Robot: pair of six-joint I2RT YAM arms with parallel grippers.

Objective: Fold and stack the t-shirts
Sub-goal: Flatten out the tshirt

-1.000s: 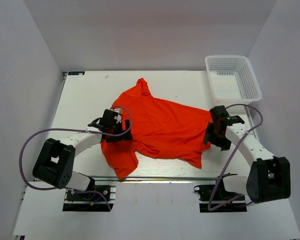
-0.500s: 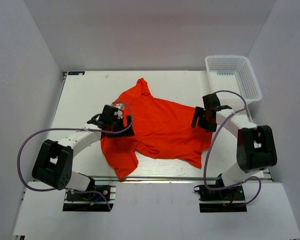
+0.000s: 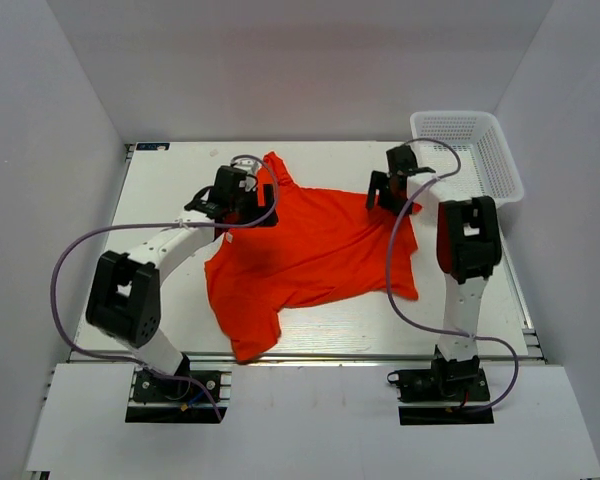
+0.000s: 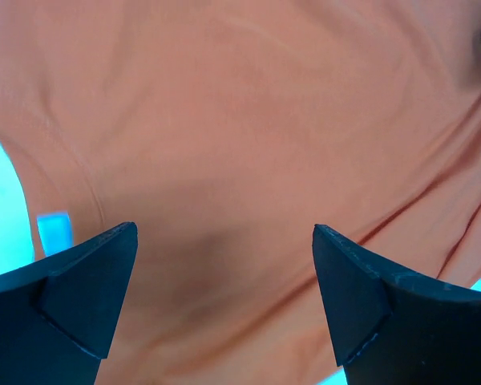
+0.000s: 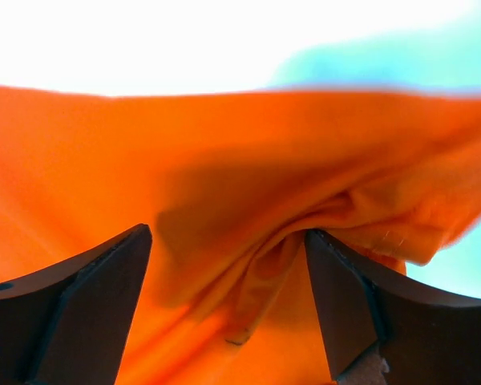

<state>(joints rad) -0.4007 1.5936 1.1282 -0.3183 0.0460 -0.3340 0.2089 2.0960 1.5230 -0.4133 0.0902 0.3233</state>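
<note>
Top view first: the bright orange-red short-sleeved t-shirt (image 3: 310, 250) lies spread and rumpled across the middle of the white tabletop (image 3: 160, 190), one sleeve reaching down toward the lower edge of the frame, another corner of cloth trailing off to the lower right. The left gripper (image 3: 238, 195) sits at the shirt's upper left edge, just by the neck of the garment, and the right gripper (image 3: 385, 190) is at the shirt's upper right edge, arm stretched far up the frame. The white mesh plastic basket (image 3: 467, 118) stands in the upper right corner, near the right gripper but apart from the shirt. Over to the left wrist view: the left gripper (image 4: 224, 233) shows its jaws wide apart, hovering over smooth orange fabric (image 4: 248, 120) that fills nearly the whole frame, with nothing between the tips; slivers of tabletop (image 4: 0, 208) peek in at the left edge. Now the right wrist view: the right gripper (image 5: 228, 234) also has its jaws apart, and a bunched fold of the t-shirt (image 5: 184, 144) rises between them, creased and shadowed in the centre, with no visible pinch on it.
</note>
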